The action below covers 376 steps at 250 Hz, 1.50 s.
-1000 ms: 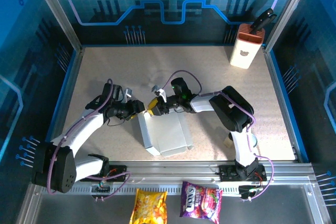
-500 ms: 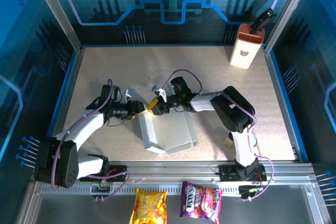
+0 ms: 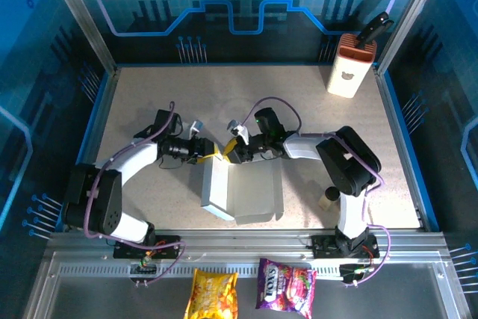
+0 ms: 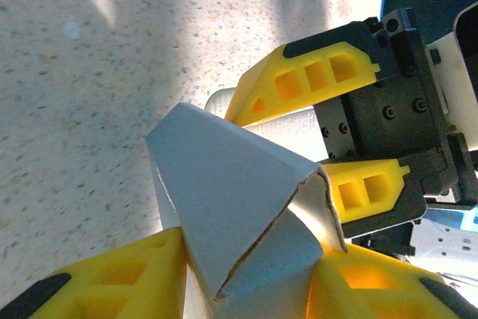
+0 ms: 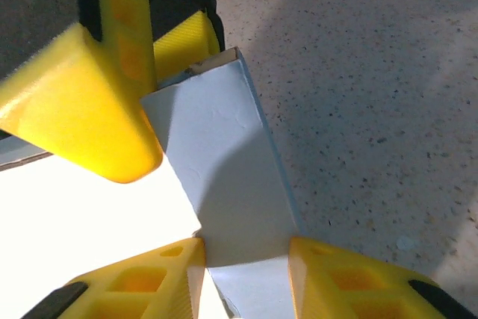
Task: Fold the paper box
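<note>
The paper box [image 3: 250, 193] lies mid-desk [image 3: 321, 128]. My left gripper [image 3: 212, 154] and right gripper [image 3: 231, 155] both pinch its far-left corner flap, jaws narrow on the cardboard. I should fold along the crease, moving both together so the flap doesn't tear.

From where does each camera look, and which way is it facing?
Top external: above and behind, facing down at the table; left hand and right hand show.
Left wrist: behind the left hand, facing the paper box; right hand beyond.
Right wrist: behind the right hand, facing the box; own fingers show.
All share the box.
</note>
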### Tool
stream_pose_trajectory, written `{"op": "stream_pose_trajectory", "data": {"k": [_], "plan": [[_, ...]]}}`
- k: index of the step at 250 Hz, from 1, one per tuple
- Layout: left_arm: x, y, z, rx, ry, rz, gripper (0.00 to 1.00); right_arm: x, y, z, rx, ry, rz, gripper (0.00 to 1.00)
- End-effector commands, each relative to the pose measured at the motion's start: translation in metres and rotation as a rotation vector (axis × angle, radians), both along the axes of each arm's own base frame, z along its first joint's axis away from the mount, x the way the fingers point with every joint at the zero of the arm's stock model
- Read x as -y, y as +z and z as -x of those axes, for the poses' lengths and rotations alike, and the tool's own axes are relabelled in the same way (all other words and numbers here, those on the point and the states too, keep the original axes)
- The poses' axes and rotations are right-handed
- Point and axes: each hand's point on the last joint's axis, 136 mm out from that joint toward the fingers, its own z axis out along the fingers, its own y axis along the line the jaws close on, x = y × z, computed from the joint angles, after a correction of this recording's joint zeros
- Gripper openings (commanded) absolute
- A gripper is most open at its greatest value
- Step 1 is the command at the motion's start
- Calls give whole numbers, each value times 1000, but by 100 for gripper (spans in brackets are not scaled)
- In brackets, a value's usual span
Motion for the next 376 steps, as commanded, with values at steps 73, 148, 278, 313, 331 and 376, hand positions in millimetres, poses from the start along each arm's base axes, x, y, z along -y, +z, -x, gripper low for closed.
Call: {"op": "stream_pose_trajectory", "data": {"k": [73, 148, 278, 313, 331, 376], "plan": [[46, 23, -18, 118, -209, 114, 41, 28, -11, 21, -77, 4, 130, 35], [54, 20, -34, 142, -232, 108, 47, 44, -14, 16, -78, -89, 236, 38], [40, 51, -36, 203, -137, 1, 68, 48, -21, 6, -35, -159, 272, 21], [26, 65, -26, 219, -108, -82, 69, 49, -19, 3, -6, -183, 264, 10], [23, 71, -16, 226, -108, -99, 69, 49, -18, -1, 11, -209, 261, 6], [8, 74, 4, 233, -88, -192, 70, 50, -12, -19, 75, -342, 257, 0]]}}
